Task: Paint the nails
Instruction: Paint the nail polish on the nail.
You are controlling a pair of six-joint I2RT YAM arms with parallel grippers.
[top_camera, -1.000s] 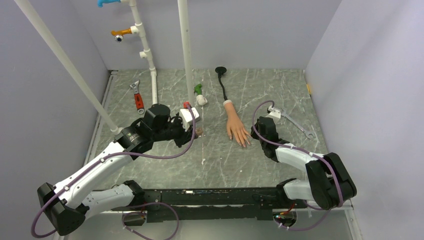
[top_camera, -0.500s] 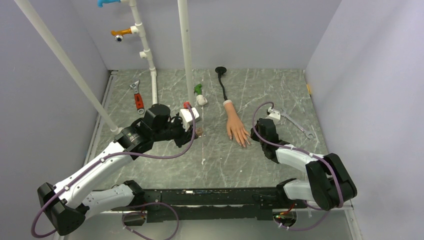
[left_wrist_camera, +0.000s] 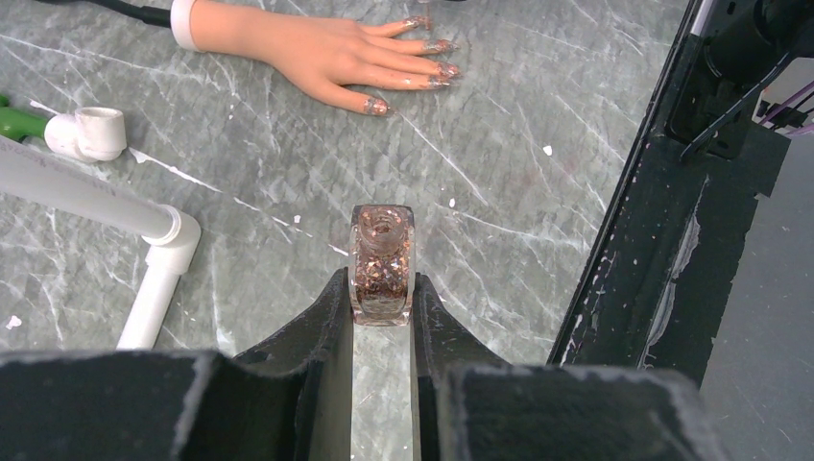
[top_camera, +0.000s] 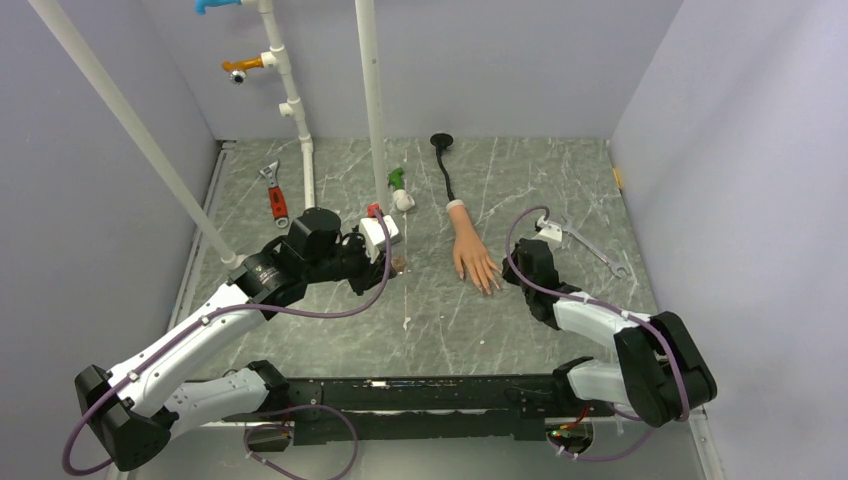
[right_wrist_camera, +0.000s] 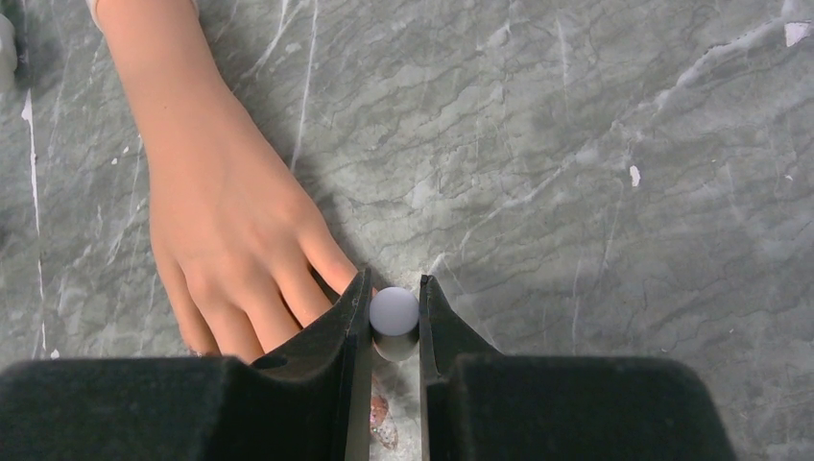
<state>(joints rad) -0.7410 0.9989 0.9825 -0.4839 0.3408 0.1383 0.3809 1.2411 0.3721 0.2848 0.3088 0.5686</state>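
Over the middle of the grey marbled desk (top_camera: 450, 330), the left claw (left_wrist_camera: 382, 288) is clamped on a small uncapped polish bottle (left_wrist_camera: 382, 261). The bottle is clear glass full of coppery glitter, and it stands upright between the black fingers with its mouth open.

To the right and slightly farther in, the right claw (right_wrist_camera: 395, 288) is pinched shut on a round white cap (right_wrist_camera: 395, 311). It hangs right at the fingertips of the peach mannequin hand (top_camera: 468, 250), and one claw finger crosses the outermost finger in the wrist view.

The hand lies flat, palm down, mid-desk between the two claws. Its fingers point toward the arms, and the nails (left_wrist_camera: 447, 70) at their tips show glittery flecks.

Behind it, a black stem (top_camera: 446, 178) runs to the back. A red-handled wrench (top_camera: 275, 200) lies far left beside the white pipes (top_camera: 305, 150). A silver wrench (top_camera: 592, 247) lies far right.
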